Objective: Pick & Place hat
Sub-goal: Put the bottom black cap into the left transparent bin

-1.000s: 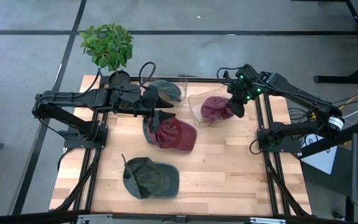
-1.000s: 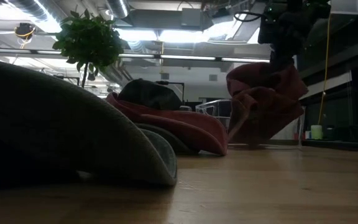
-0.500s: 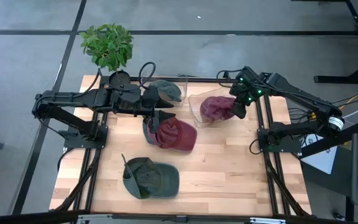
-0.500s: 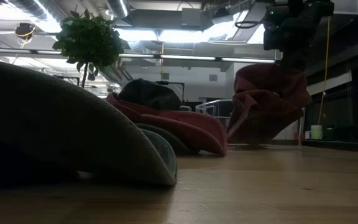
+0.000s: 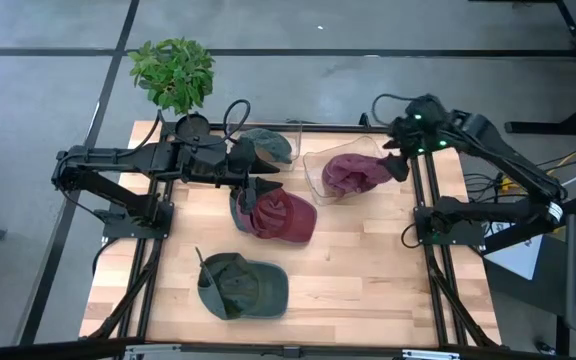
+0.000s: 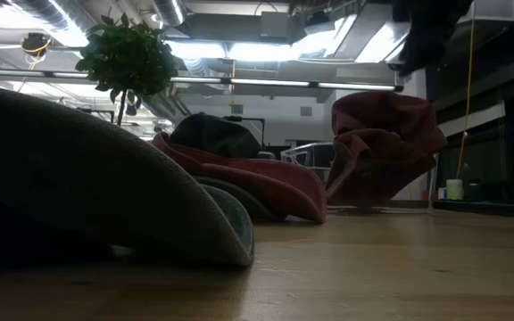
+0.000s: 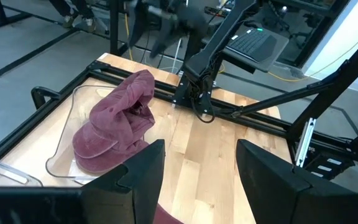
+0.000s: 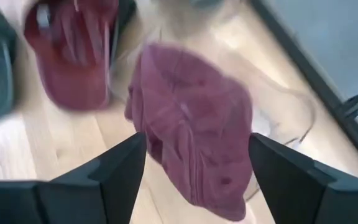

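Observation:
A maroon hat [image 5: 351, 173] lies crumpled in a clear container [image 5: 315, 172] at the table's far right; it also shows in the right wrist view [image 8: 194, 124] and the low view [image 6: 382, 143]. My right gripper [image 5: 400, 165] hangs open just right of and above it, touching nothing. A red hat [image 5: 286, 216] rests on the table's middle. My left gripper [image 5: 251, 187] stands open over that hat's far edge; its fingers [image 7: 135, 171] show bare wood between them. A green hat [image 5: 243, 287] lies near the front edge.
A dark green hat [image 5: 268, 143] sits at the far edge behind the left arm. A potted plant [image 5: 173, 70] stands beyond the far left corner. Bare wood lies at the table's right and near right.
My right gripper has opened and let go of the maroon hat, then risen and drawn back toward the table's right edge. The hat has dropped and now lies crumpled in the clear container.

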{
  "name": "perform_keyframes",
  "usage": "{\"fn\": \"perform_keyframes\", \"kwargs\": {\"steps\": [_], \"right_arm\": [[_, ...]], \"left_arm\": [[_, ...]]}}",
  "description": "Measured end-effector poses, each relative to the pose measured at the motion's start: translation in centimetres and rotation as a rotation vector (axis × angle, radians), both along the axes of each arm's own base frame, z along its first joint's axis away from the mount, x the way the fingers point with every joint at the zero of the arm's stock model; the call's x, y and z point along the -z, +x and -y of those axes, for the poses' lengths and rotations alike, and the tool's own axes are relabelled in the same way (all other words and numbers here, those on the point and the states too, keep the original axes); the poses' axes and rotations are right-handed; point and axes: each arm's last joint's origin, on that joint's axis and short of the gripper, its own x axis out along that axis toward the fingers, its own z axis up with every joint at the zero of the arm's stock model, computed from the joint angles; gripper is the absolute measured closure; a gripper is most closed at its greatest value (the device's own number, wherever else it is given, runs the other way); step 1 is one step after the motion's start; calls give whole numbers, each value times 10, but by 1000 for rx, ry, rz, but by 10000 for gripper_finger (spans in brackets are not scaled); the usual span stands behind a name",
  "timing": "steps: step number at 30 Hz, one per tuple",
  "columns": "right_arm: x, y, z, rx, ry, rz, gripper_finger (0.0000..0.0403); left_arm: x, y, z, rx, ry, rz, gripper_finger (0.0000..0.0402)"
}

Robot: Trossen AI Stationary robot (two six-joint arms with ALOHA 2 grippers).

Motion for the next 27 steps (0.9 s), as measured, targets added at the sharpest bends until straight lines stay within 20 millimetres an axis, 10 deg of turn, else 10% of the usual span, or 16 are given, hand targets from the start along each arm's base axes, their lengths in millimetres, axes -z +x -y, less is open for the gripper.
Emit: {"fn": "perform_keyframes", "kwargs": {"steps": [11, 27], "right_arm": [[-30, -6, -34, -18, 16, 317, 127], [-9, 87, -92, -316, 53, 280, 127]], "left_arm": [[15, -7, 12, 171, -127, -173, 208], [48, -37, 62, 415, -32, -604, 208]]}}
